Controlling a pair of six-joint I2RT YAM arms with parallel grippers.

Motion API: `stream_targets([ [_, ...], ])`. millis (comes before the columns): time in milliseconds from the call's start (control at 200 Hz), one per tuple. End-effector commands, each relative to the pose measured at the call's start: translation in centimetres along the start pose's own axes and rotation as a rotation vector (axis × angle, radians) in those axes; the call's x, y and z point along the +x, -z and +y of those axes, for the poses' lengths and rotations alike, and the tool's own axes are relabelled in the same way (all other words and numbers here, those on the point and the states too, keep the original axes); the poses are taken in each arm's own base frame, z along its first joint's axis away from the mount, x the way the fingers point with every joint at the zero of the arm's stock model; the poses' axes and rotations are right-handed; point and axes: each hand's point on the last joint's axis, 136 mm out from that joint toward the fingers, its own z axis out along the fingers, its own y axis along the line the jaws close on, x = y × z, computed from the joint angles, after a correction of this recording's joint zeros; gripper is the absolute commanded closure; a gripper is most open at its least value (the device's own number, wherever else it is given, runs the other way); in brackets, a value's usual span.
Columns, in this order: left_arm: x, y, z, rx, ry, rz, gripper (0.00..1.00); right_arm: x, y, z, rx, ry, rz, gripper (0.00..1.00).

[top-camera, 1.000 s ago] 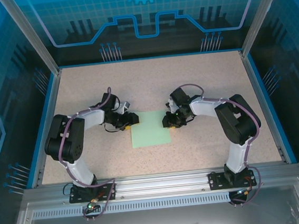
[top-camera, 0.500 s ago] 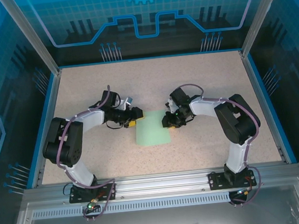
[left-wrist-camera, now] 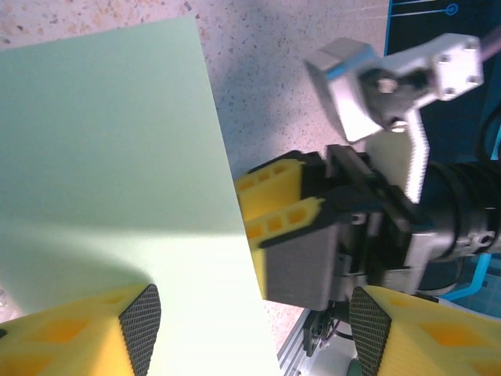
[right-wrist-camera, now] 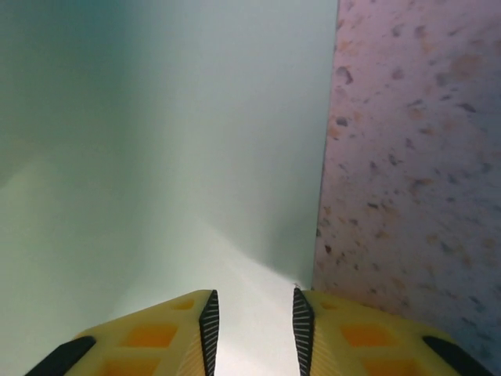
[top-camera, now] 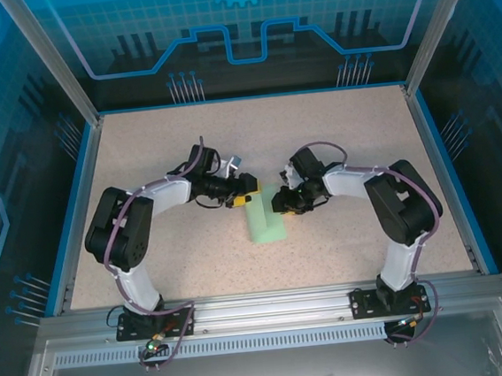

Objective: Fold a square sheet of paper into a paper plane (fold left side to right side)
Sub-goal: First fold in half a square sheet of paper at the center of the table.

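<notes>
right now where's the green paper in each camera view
top external: green sheet is a narrow strip at the middle of the picture
left wrist: green sheet fills the left half
right wrist: green sheet covers the left two thirds
shared landmark: speckled tabletop bordering the sheet's straight edge

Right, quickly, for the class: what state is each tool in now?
Left tool: open wide, gripping nothing.
Right tool: slightly open, over the square sheet of paper.
</notes>
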Motion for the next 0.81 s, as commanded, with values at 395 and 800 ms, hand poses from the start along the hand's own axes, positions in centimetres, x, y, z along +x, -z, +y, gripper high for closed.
stream_targets([
  [395,-0.1,-0.9,0.1,-0.021,-0.004,0.012,0.46,-2.5,2.7,6.4,-0.35,0.007,-0.078,0.57],
  [800,-0.1,-0.9,0.3,-0.029,-0.002,0.004,0.58,-1.8,0.7,6.2,-0.347,-0.033,-0.025,0.78],
])
